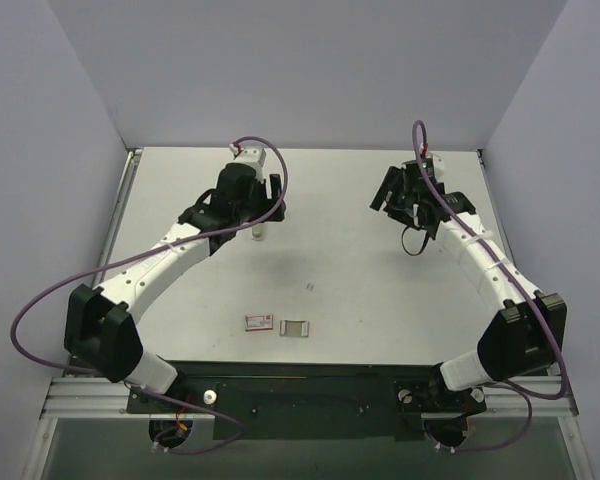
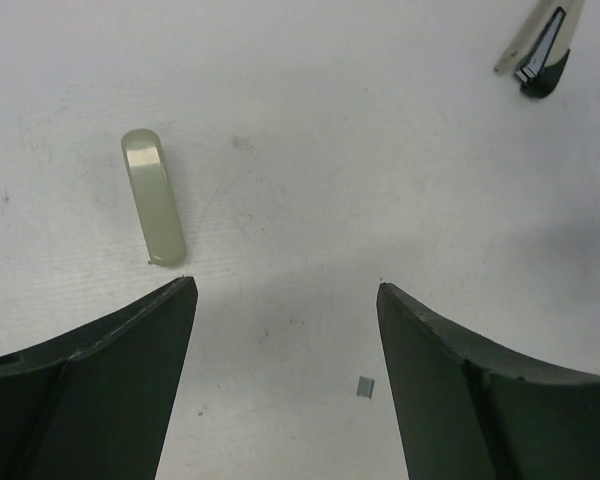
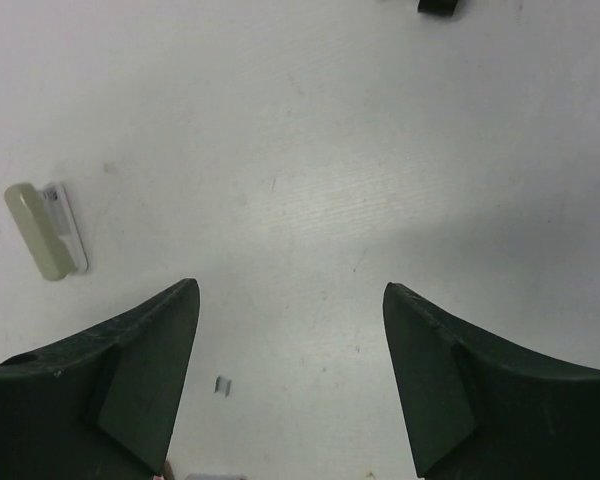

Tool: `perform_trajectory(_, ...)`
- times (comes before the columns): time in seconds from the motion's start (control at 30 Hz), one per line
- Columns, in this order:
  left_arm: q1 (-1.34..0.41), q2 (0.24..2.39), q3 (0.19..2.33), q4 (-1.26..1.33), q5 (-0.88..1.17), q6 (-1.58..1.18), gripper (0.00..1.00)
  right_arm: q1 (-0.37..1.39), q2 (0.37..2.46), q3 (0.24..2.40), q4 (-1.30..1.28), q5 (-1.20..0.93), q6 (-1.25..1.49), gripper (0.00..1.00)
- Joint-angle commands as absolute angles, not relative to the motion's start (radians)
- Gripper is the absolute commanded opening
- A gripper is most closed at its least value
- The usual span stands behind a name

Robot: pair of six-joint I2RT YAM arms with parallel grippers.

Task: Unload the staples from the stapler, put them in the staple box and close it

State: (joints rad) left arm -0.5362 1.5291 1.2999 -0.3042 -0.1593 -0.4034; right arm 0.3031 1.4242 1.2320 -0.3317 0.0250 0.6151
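The stapler (image 2: pixel 543 45), light grey with a black end, lies partly open at the top right edge of the left wrist view, far from my left gripper (image 2: pixel 285 285). A black tip (image 3: pixel 438 6) at the top edge of the right wrist view may be its end. I cannot make it out in the top view. A small loose strip of staples (image 1: pixel 311 287) lies on the table, also in both wrist views (image 2: pixel 366 386) (image 3: pixel 221 385). Both my left gripper (image 1: pixel 262 208) and my right gripper (image 1: pixel 390 195) hang open and empty above the table; the right one's jaws (image 3: pixel 290 288) stand wide.
A plain beige bar (image 2: pixel 153 195) lies left of my left fingers; it shows with a white piece beside it in the right wrist view (image 3: pixel 42 232) and in the top view (image 1: pixel 258 232). A small red box (image 1: pixel 257 322) and a grey piece (image 1: pixel 294 327) lie near the front edge.
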Motion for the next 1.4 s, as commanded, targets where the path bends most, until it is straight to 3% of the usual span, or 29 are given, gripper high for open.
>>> perform_trajectory(0.0, -0.574, 1.405, 1.212, -0.333, -0.124, -0.405, 0.83, 0.240, 1.518, 1.348, -0.342, 0.097, 0.637, 0.69)
perform_trajectory(0.37, -0.594, 1.145, 0.997, -0.379, -0.064, -0.431, 0.83, 0.166, 1.877, 1.681, -0.371, 0.153, 0.597, 0.65)
perform_trajectory(0.77, -0.598, 1.114, 0.971, -0.397, -0.080, -0.399, 0.83, 0.130, 2.241, 2.018, -0.468, 0.177, 0.564, 0.57)
perform_trajectory(1.37, -0.577, 1.167, 0.985, -0.373, -0.035, -0.407, 0.83, 0.100, 2.411, 2.171, -0.479, 0.103, 0.589, 0.44)
